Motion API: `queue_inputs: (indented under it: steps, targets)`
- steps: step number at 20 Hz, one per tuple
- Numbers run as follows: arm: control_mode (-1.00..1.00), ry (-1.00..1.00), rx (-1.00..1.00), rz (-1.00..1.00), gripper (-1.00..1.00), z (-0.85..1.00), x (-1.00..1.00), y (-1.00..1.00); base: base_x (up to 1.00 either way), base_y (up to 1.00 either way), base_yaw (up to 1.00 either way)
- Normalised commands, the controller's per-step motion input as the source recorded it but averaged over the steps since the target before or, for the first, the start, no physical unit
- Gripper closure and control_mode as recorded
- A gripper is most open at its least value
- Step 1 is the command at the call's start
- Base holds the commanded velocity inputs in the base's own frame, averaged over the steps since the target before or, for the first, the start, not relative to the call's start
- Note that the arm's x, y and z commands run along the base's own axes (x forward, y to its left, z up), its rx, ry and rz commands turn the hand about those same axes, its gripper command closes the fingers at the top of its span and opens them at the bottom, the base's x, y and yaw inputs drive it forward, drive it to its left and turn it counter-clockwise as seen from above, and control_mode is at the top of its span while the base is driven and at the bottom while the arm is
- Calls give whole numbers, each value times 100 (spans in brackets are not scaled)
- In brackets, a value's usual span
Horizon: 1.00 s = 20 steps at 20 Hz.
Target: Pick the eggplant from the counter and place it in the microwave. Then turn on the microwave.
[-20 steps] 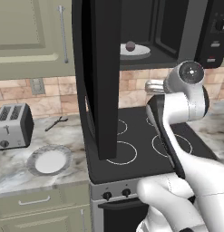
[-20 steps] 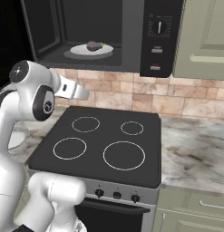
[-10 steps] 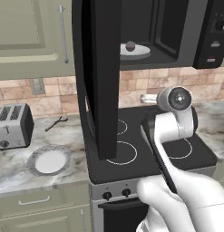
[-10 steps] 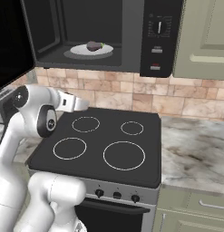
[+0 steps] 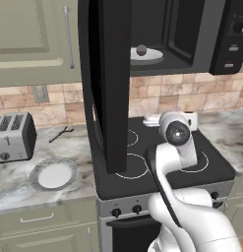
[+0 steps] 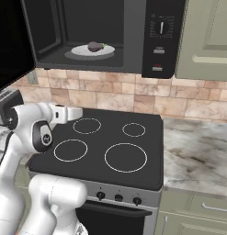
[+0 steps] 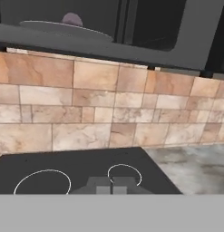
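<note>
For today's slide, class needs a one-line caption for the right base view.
Eggplant on a plate inside the open microwave, arm lowered over the stovetop.

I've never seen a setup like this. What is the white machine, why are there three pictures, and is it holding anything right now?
The white machine is a robot arm on a driving base, in a computer-rendered kitchen. Two pictures come from cameras on the base, behind the arm to its left and right; both look at the same black stovetop. The third comes from a camera on the hand, looking along the gripper toward the tiled wall.

Above the stovetop hangs the microwave, its door swung open. Inside, the eggplant lies on a white plate. On the counter, left of the stovetop, stand a toaster and another plate.

The gripper is shut and holds nothing.
</note>
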Motion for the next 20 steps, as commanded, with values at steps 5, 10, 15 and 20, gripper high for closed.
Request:
queue_inputs:
  steps: [5, 10, 15, 20]
  targets:
    - [-100, -10, -12, 0, 100, -18, 0, 38, 0, 0, 0]
    - [-100, -6, -11, -1, 100, -11, -2, 59, 0, 0, 0]
    - [-100, -1, -9, -5, 100, -7, -17, 70, 0, 0, 0]
    - [-100, -2, -7, -7, 100, -6, -19, 68, 0, 0, 0]
